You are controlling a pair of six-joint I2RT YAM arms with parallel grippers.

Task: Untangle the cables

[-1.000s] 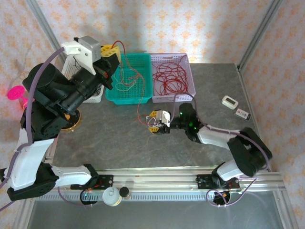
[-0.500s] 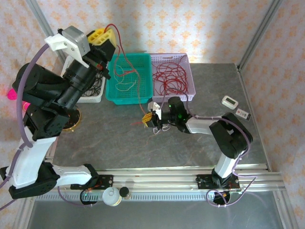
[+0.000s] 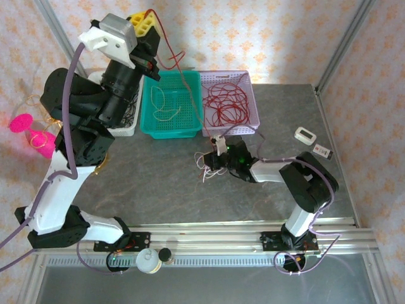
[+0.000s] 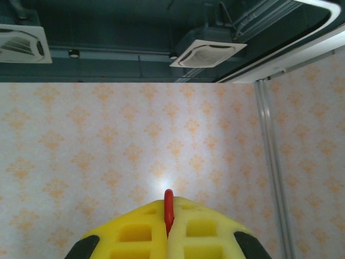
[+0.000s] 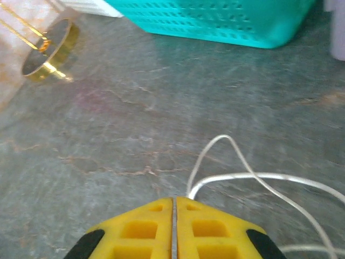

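- The left gripper [image 4: 168, 218] is closed. Its two yellow fingers are pressed together on a red cable [image 4: 168, 205] that stands up out of the seam between them.
- In the top view, the left gripper [image 3: 147, 24] sits high in the upper left of the frame, above the baskets. The red cable drops from it in a slack curve, rightward and down over the teal basket [image 3: 169, 132]. Its lower end cannot be traced.
- The right gripper [image 5: 173, 208] is closed too, with only a hairline seam between its yellow fingers.
- A white cable [image 5: 253, 175] starts right at its tips, arches into a small loop and trails off to the right edge of the frame. It is impossible to tell whether it is pinched or merely passes under a finger.
- From above, the right gripper [image 3: 212, 161] lies low over the grey table [image 3: 139, 196], just right of centre and below the baskets. Thin white strands are bunched at its left side.
- The teal basket, in the upper middle, holds loose white loops [image 3: 166, 104].
- The lilac basket [image 3: 243, 130] touches the teal basket's right side and holds a heap of red cables [image 3: 224, 101].
- A white basket [image 3: 123, 131] left of the teal one is partly hidden by the left arm and holds black cables [image 3: 131, 114].
- A gold ring [image 5: 51, 48] rests on the table in the upper left of the right wrist view, well apart from the fingers.
- A small white device [image 3: 305, 134] lies near the table's right edge.
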